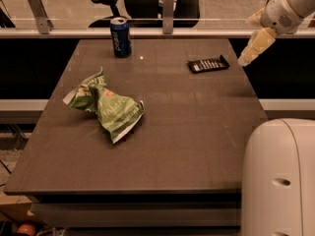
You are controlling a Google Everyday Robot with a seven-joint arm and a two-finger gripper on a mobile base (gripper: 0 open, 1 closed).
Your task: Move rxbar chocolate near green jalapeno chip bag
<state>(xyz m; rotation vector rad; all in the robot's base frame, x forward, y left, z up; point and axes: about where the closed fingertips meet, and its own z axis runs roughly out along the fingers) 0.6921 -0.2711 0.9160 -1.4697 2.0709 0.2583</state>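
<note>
Beyond the far right edge of the wide, dark brown rectangular table (197,146), the robot's cream-coloured gripper (251,50) hangs in the air, slanting down and towards the table from a white arm that enters at the upper right corner. It holds nothing and touches nothing. It is spread wide open.

On the table's far right part, close to that edge and nearest the gripper, lies the rxbar chocolate (208,64), a small flat rectangular black wrapper with white lettering. It rests flat, turned slightly askew to the table's edges, and is apart from the gripper.

At the table's far edge, left of centre, a blue cylindrical soda can (120,37) stands upright.

On the table's left half, about midway between far and near edges, lies the green jalapeno chip bag (106,104), a large crumpled green and white foil bag with a small red mark. It is well apart from the black wrapper and from the can.

Off the table's near right corner stands a rounded white part of the robot's body (280,181). Behind the table's far edge runs a pale horizontal rail (206,33), and past it a black office chair (106,0).
</note>
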